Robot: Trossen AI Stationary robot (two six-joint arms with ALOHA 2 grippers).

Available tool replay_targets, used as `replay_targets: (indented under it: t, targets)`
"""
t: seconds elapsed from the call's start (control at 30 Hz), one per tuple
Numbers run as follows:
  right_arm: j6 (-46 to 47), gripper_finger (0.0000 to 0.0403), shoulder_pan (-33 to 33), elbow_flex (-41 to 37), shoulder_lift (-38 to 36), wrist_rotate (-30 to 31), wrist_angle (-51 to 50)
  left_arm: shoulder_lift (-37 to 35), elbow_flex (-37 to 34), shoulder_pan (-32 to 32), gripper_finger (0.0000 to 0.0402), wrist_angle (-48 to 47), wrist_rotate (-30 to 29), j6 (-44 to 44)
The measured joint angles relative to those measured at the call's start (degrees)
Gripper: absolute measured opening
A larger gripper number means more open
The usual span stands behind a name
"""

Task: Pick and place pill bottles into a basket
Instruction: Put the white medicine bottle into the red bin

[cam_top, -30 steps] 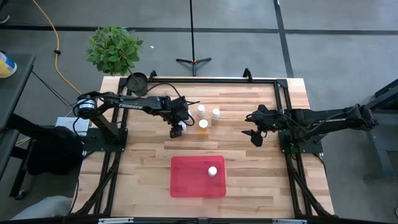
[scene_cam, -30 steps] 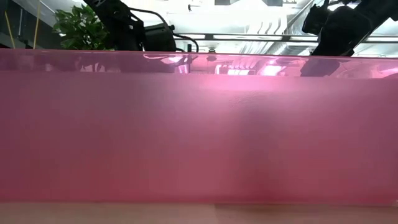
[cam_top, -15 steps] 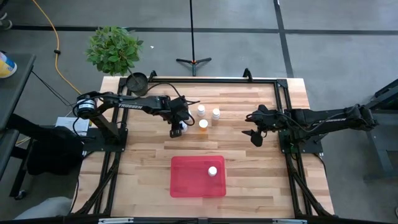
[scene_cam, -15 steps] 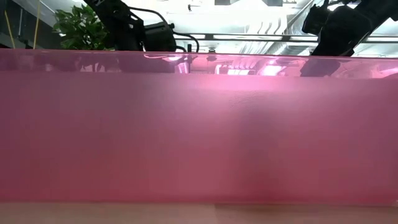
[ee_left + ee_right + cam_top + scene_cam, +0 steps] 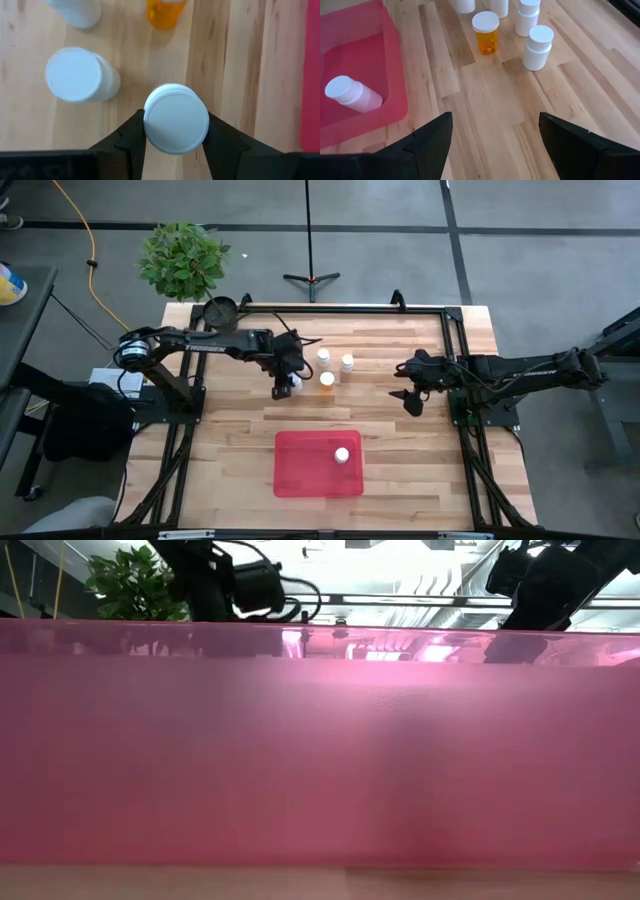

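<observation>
Left pincer (image 5: 175, 137) clamped on white-capped bottle (image 5: 176, 124), right pincer (image 5: 492, 135) wide, hovering.

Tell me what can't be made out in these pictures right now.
- Low view: the red tray wall fills the picture, hiding the table and all bottles.
- High view: the left end effector covers part of its held bottle.
- Left wrist view: the orange bottle is cut off by the edge.

One bottle (image 5: 342, 454) in red basket (image 5: 300, 470)
</observation>
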Motion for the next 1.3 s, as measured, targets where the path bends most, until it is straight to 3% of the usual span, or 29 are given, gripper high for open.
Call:
replay_targets:
  t: [0.4,0.63,0.93,1.3]
  targets:
    - [0.1,0.0287,0.0,0.0,0.0,-0.1,-0.4,-10.4,4.6,-0.6,0.019,-9.3,2.6,-2.1]
    - [0.5,0.0287,0.0,0.0,0.0,0.0,-0.4,-18.5,4.5,-5.0,0.019,-11.3,3.4,-4.8]
    - [1.2,0.0287,0.0,0.0,0.0,0.0,-0.3,-25.0,4.5,-16.0,0.019,-9.6,2.0,-10.2]
    - [1.4,0.0287,0.0,0.0,0.0,0.0,-0.2,-21.4,4.6,-32.2,0.019,-0.5,-4.3,-12.6]
